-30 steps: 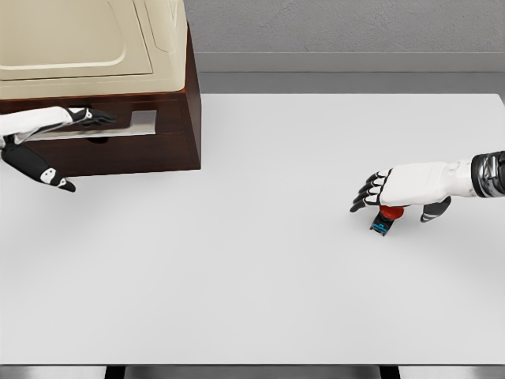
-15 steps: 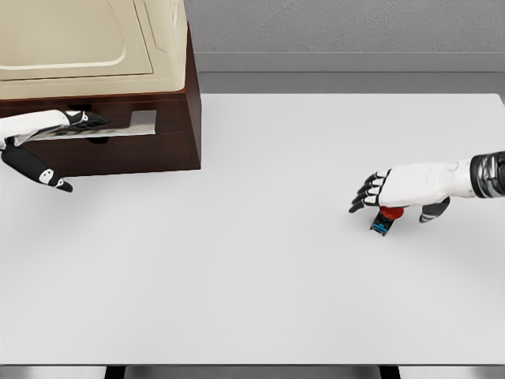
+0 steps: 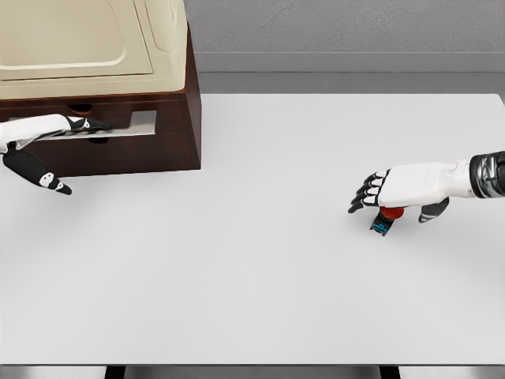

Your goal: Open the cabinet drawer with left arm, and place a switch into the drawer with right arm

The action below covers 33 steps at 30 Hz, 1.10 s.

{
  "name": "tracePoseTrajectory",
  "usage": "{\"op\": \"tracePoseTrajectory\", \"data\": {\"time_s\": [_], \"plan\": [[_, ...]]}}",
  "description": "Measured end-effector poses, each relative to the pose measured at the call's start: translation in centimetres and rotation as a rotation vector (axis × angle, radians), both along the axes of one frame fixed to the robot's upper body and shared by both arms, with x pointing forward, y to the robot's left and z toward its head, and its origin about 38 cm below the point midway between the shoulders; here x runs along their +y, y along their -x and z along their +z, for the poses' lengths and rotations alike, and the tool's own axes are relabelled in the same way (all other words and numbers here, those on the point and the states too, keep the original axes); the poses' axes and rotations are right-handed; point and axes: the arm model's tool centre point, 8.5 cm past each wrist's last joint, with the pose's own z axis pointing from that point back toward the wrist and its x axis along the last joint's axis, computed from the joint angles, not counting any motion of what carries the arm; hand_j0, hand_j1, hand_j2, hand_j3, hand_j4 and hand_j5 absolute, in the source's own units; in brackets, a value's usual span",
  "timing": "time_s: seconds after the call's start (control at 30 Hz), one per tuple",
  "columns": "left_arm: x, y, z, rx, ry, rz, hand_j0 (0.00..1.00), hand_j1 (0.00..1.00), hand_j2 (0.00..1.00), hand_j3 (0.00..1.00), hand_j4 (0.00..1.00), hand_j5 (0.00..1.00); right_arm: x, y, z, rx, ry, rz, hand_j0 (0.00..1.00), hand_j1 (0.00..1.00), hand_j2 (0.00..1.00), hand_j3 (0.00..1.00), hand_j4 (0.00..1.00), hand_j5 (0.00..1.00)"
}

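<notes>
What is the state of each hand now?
Left hand: at the dark wooden cabinet's drawer; grip cannot be told.
Right hand: open over the small red switch.

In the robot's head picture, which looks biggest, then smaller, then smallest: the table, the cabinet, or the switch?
1. The table looks biggest; it fills most of the picture.
2. The cabinet comes next, though the picture's edge cuts part of it off.
3. The switch looks smallest by far, partly hidden under the right hand.

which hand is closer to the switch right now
Right. The right hand sits directly over the red switch on the table, while the left hand is far across at the cabinet drawer.
</notes>
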Motion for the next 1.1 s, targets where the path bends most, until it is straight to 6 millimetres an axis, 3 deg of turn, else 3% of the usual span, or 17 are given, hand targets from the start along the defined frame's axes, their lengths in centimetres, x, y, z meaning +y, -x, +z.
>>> {"op": "tracePoseTrajectory", "data": {"time_s": [0.1, 0.13, 0.2, 0.43, 1.1], "plan": [[0.0, 0.1, 0.0, -0.005, -0.008, -0.006, 1.00, 1.00, 1.00, 1.00, 1.00, 1.00, 0.0, 0.0, 0.0, 0.000, 0.000, 0.000, 0.98, 0.98, 0.98, 0.98, 0.98, 0.98], [0.0, 0.2, 0.0, -0.009, -0.013, -0.011, 1.00, 1.00, 1.00, 1.00, 1.00, 1.00, 0.0, 0.0, 0.0, 0.000, -0.001, 0.001, 0.89, 0.89, 0.89, 0.89, 0.89, 0.89], [0.0, 0.3, 0.0, -0.014, -0.019, -0.019, 1.00, 1.00, 1.00, 1.00, 1.00, 1.00, 0.0, 0.0, 0.0, 0.000, -0.001, 0.001, 0.82, 0.82, 0.82, 0.82, 0.82, 0.82], [0.0, 0.9, 0.1, -0.017, -0.046, -0.045, 1.00, 1.00, 1.00, 1.00, 1.00, 1.00, 0.0, 0.0, 0.1, -0.001, -0.002, 0.001, 0.95, 0.95, 0.95, 0.95, 0.95, 0.95], [0.9, 3.2, 0.5, 0.051, 0.002, -0.117, 1.00, 1.00, 1.00, 1.00, 1.00, 1.00, 0.2, 0.1, 0.1, -0.003, -0.002, 0.007, 0.93, 0.93, 0.93, 0.93, 0.93, 0.93]]}}
